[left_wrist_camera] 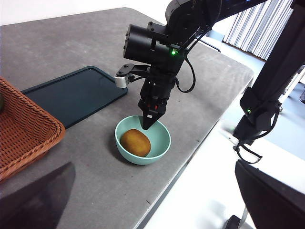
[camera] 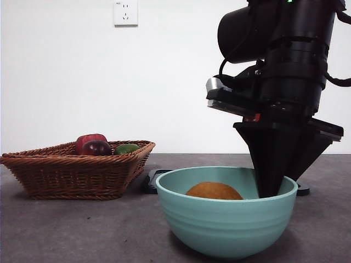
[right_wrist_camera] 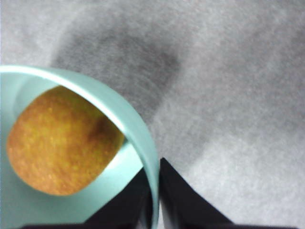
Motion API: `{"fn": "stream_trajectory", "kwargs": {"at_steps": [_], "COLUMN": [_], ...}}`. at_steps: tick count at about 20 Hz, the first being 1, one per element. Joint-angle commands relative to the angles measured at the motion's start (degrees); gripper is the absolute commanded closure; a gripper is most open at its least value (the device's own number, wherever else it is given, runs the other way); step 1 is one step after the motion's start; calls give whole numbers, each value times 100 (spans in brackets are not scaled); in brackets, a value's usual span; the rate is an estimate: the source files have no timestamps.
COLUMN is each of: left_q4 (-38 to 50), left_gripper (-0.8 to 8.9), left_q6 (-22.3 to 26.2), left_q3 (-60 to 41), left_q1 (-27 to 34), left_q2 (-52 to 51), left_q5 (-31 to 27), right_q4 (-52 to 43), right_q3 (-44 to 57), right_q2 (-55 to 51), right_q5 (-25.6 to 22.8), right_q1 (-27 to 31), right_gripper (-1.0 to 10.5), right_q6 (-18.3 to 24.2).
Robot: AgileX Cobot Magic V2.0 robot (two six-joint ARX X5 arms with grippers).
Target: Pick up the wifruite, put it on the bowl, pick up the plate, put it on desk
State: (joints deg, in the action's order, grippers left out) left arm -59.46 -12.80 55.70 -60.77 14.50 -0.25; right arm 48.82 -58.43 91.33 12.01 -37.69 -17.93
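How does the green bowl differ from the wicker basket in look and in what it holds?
The bowl is round, smooth and mint green; the basket is angular, woven and brown. The bowl holds one orange-brown fruit; the basket holds a red apple, a darker red fruit and a green one. The right gripper is shut on the bowl's rim; nothing touches the basket. Both stand on the desk.

The right hand point(camera: 270, 189) straddles the bowl's point(camera: 227, 230) rim, one jaw inside and one outside, pinching the wall, and its arm fills the space above that side. The wifruite point(camera: 214, 191) takes up the bowl's floor. A dark tray point(left_wrist_camera: 71, 95) and wicker basket point(camera: 77, 170) crowd the desk point(camera: 66, 230) behind; the desk in front lies open
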Motion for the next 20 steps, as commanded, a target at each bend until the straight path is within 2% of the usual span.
{"fn": "stream_trajectory", "kwargs": {"at_steps": [1, 9, 14, 20], "left_q4": [79, 79, 83, 81], "left_gripper": [188, 188, 188, 188], "left_q6": [50, 50, 52, 50], "left_q3": [50, 50, 50, 50], "left_q1": [-52, -52, -52, -52], "left_q2": [-2, -2, -2, -2], "left_q5": [-24, -24, -24, -24], "right_q4": [74, 678, 1051, 1185], "right_q3": [-227, -1539, -2767, -4035], "right_q2": [125, 363, 1093, 2269], "right_q5": [2, -2, -4, -7], "right_q1": [63, 857, 1349, 1659], "right_gripper": [943, 943, 943, 943], "right_q6": [-103, 68, 219, 260]}}
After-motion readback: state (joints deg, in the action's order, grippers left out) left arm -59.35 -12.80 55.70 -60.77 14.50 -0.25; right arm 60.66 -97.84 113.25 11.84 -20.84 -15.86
